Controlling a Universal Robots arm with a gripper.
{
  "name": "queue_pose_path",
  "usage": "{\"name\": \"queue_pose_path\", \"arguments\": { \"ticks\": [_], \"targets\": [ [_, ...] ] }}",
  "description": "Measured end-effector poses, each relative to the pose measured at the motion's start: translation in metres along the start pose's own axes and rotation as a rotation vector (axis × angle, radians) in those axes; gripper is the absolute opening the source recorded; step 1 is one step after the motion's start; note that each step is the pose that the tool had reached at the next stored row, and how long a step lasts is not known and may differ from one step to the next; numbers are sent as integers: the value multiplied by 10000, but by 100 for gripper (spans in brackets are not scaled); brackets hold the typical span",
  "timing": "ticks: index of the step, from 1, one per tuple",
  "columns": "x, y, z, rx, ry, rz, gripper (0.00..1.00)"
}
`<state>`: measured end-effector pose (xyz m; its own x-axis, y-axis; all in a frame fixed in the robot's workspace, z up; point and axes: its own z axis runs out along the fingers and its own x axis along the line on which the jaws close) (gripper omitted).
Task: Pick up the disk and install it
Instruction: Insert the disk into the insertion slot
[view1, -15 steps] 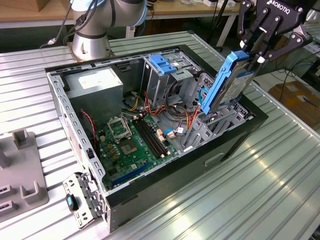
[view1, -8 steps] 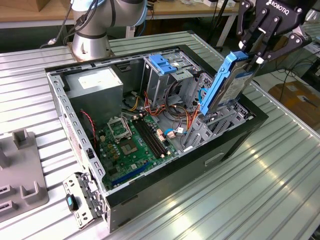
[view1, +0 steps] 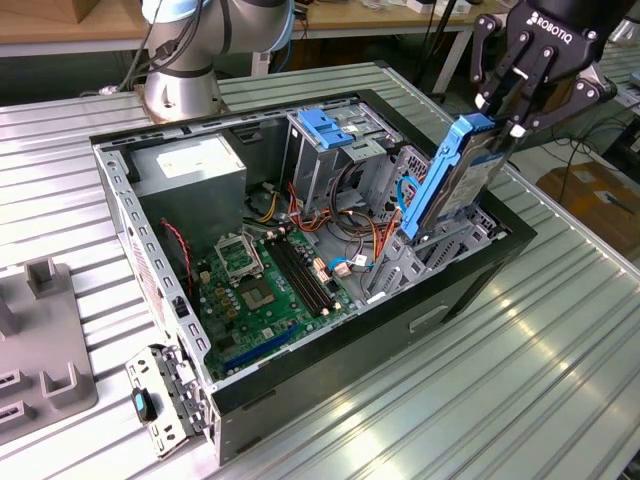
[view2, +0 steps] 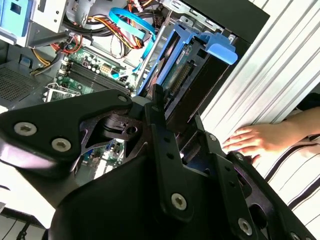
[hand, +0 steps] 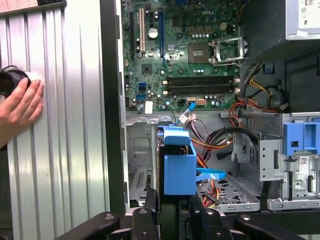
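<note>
The disk (view1: 455, 180) is a silver drive in a bright blue carrier. It hangs tilted, lower end down inside the drive bay (view1: 440, 250) at the exterior view's right end of the open computer case (view1: 120, 215). My gripper (view1: 505, 125) is shut on its upper end, black fingers clamped on both sides. In both wrist views the blue carrier (view2: 195, 65) (hand: 179, 170) sticks out from between my fingers (view2: 162, 130) toward the metal bay floor (hand: 235, 192).
Inside the case lie a green motherboard (view1: 270, 280), a grey power supply box (view1: 190, 165), a blue-topped drive cage (view1: 325, 125) and loose cables (view1: 375, 240). A person's hand (view2: 255, 140) (hand: 20, 107) rests on the ribbed table beside the case. A grey fixture (view1: 40, 340) stands at the exterior view's left.
</note>
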<state>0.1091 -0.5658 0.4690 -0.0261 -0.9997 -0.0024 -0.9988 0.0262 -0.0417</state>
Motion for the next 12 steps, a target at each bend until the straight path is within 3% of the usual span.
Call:
{"name": "queue_pose_path", "arguments": {
  "ticks": [12],
  "targets": [
    [-13, 3, 60, -1, -13, -239, 35]
  ]
}}
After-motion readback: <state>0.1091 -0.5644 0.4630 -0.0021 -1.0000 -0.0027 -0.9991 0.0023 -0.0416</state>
